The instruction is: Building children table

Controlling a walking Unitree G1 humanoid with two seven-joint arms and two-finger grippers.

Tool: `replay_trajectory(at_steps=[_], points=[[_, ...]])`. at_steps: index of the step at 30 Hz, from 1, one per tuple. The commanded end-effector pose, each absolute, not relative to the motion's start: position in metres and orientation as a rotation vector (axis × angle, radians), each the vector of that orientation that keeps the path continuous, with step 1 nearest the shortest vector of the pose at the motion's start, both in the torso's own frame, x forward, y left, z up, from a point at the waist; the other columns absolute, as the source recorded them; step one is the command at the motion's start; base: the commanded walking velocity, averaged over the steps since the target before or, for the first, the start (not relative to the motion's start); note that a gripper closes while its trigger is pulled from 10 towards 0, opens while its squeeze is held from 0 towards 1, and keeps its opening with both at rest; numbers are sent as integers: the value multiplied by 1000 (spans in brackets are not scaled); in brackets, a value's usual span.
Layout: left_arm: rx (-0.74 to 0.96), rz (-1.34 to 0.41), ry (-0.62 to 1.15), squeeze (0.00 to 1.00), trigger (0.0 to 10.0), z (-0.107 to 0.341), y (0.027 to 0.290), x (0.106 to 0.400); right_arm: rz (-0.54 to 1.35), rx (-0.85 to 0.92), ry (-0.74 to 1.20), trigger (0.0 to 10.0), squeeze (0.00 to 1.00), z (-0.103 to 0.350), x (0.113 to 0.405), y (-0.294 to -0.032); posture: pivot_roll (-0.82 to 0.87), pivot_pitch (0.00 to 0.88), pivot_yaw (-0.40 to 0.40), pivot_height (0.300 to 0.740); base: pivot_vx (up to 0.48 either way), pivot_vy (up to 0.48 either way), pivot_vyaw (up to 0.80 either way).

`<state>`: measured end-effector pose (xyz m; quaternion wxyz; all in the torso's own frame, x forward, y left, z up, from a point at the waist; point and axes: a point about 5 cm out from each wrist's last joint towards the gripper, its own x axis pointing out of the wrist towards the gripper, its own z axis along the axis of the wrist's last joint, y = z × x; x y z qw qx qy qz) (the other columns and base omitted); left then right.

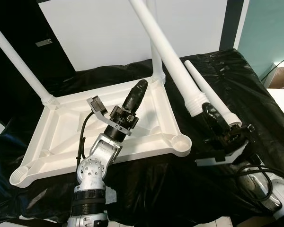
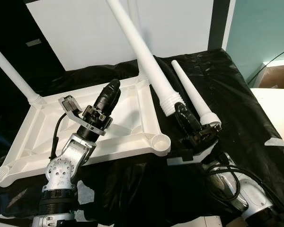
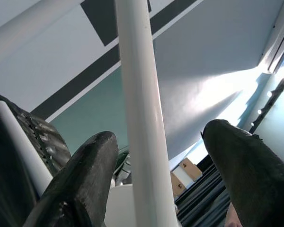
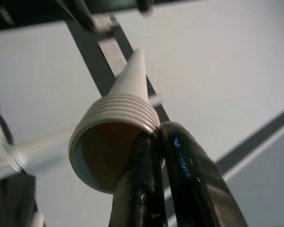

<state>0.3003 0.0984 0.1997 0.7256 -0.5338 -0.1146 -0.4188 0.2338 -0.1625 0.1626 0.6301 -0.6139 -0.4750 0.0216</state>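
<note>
Lying upside down on a black plastic sheet (image 1: 236, 94) is the white moulded plastic tabletop (image 1: 61, 127), its ribbed underside facing up, with round sockets at the corners; two tapered white legs are standing in the far-left (image 1: 19, 61) and far-right (image 1: 156, 56) sockets, while the near-right socket (image 1: 181, 141) is sitting empty. The left gripper (image 1: 141, 85) is hovering over the tabletop's middle, and the left wrist view is showing its fingers (image 3: 80, 179) spread apart with a white leg rising beyond them. The right gripper (image 2: 182, 111) is holding a long white tapered leg with a threaded end (image 1: 170, 56), tilted in the air just right of the tabletop; the right wrist view is revealing the fingers (image 4: 180, 175) pinching the rim of its hollow, ridged end. Another loose white tapered leg (image 1: 208, 94) is lying on the sheet beside the right gripper.
</note>
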Motion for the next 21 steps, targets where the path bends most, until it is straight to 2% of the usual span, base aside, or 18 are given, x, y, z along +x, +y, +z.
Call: replay_trajectory(at_steps=[1,9,21], points=[[-1188,-925,-240,0,10000,197,101,303,77,-1386,-1154,0,0,163,227,-156,-81,0,147,740,0,0,0],[-1161,-767,-122,0,10000,179,100,324,208,-1376,-1226,0,0,156,223,-152,-88,0,151,740,0,0,0],[-1164,-731,-193,0,10000,189,114,331,370,-1399,-1146,0,0,125,220,-156,-63,0,132,740,0,0,0]])
